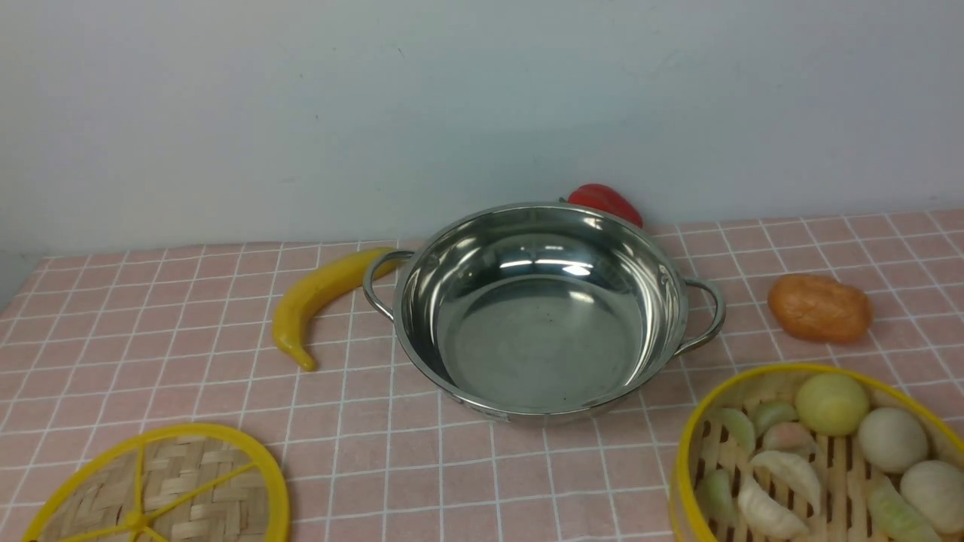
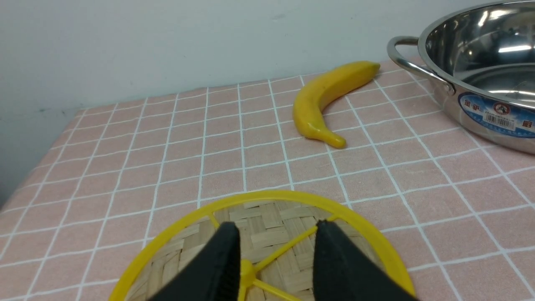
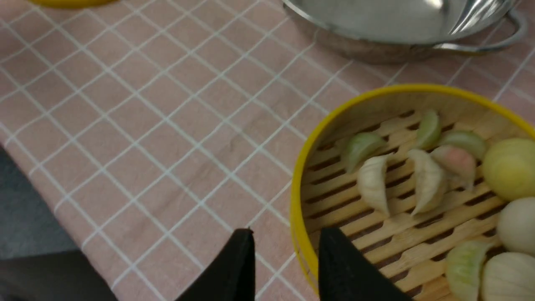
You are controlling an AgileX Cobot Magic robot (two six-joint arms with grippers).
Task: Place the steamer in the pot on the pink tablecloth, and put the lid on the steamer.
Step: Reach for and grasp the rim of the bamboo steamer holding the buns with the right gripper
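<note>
The steel pot (image 1: 538, 339) stands empty in the middle of the pink tablecloth (image 1: 188, 361). At the near right sits the steamer (image 1: 783, 370), holding several pale garlic cloves and round bulbs. The lid (image 1: 188, 482) lies flat at the near left. Neither gripper shows in the front view. In the left wrist view my left gripper (image 2: 276, 223) hovers open over the lid (image 2: 271, 213), its fingers either side of the yellow hub. In the right wrist view my right gripper (image 3: 288, 230) is open above the steamer's yellow rim (image 3: 376, 93), neither finger inside the basket.
A yellow banana (image 1: 316, 297) lies just left of the pot's left handle. A red pepper (image 1: 606, 199) sits behind the pot against the wall. An orange lumpy food piece (image 1: 819, 309) lies right of the pot, behind the steamer. The cloth's left edge drops off.
</note>
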